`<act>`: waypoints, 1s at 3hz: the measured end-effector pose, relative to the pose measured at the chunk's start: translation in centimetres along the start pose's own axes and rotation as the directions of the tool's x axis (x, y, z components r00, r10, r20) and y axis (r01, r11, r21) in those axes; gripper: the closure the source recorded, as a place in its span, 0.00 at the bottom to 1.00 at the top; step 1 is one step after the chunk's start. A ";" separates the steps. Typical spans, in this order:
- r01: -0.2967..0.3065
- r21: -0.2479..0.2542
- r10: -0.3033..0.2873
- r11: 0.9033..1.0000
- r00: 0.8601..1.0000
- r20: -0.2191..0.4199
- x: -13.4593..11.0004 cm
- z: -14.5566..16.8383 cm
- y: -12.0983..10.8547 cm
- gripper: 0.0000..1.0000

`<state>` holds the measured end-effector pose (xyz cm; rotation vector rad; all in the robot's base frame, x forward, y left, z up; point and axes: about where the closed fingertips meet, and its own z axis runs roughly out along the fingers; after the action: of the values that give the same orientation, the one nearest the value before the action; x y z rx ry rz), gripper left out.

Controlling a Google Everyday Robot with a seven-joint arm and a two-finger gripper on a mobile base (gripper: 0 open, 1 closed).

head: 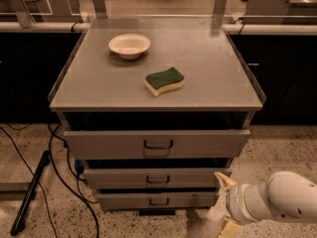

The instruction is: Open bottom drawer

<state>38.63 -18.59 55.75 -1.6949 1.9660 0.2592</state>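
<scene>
Your gripper (224,203) hangs low, right of the cabinet, fingers spread apart, level with the bottom drawer (188,200), probably so it can reach the handle (159,201). That drawer sits lowest and looks closed. A bowl (130,44) and a sponge (165,80) rest on the counter (208,58). Nothing blocks the handle.

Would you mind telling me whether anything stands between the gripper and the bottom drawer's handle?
Nothing visible does. The gripper sits by the right end of the bottom drawer; only bare drawer front lies between it and the handle.
</scene>
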 end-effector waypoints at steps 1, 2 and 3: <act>0.010 0.011 -0.010 1.000 1.000 -0.001 1.9 3.9 -0.6 0.00; -0.012 -0.012 0.012 1.000 0.999 -0.033 4.4 7.9 -0.6 0.00; -0.031 -0.047 0.028 0.998 0.998 -0.059 6.4 11.5 -0.2 0.00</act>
<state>41.38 -18.75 42.93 -1.7227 2.0437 0.2716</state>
